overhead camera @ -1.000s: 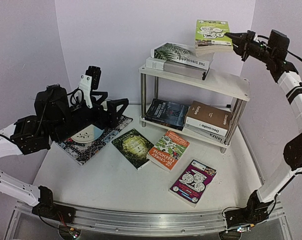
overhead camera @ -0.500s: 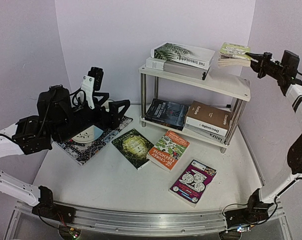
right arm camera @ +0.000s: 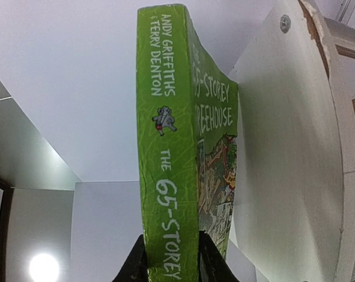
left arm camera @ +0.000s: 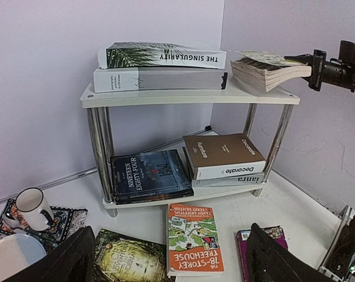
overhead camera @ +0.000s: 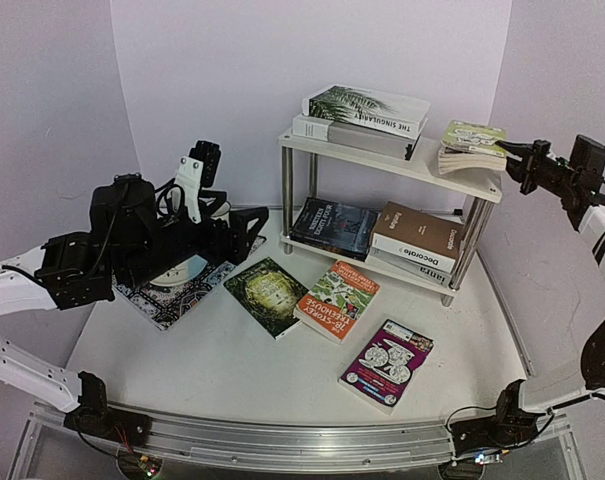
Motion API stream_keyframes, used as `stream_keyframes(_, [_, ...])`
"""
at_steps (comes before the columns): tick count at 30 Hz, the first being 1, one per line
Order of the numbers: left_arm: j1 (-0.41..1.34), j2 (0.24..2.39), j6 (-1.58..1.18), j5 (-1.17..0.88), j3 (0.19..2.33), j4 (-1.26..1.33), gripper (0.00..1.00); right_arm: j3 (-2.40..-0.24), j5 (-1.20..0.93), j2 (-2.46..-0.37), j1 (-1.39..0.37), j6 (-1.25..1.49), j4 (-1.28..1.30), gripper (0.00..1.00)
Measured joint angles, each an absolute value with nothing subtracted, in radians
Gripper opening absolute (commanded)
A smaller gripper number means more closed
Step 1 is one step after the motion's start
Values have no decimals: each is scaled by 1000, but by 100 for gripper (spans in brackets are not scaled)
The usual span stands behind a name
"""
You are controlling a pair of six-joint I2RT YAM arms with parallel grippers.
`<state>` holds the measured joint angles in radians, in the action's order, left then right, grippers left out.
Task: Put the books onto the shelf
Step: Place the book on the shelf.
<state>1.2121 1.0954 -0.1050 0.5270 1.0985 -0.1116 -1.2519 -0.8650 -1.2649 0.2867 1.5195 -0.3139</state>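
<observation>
Jaws of the right gripper (overhead camera: 510,155) grasp the lime green book (overhead camera: 472,140) by its spine, one on each cover. The book lies nearly flat over the right end of the top board of the shelf (overhead camera: 429,162); whether it touches the board I cannot tell. At the left of that board the palm-leaf book (overhead camera: 367,103) lies stacked on the grey book (overhead camera: 347,135). The lower board carries a dark book (overhead camera: 334,228) at the left and the brown book (overhead camera: 419,232) on top of another volume at the right. On the bench (overhead camera: 182,350) in front of the shelf lie the dark green book (overhead camera: 267,293), the orange book (overhead camera: 337,298) just beside it, and the magenta book (overhead camera: 387,365) nearer the arms. The left gripper (left arm camera: 171,229) hangs above the placemat (overhead camera: 172,297), jaws released and wide apart, holding nothing.
</observation>
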Motion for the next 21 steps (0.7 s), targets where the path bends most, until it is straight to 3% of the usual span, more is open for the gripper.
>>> stream_keyframes(21, [1212,1124,-105,526,1098,-111,90,-1298,-820,-1291,240,1321,-89,0])
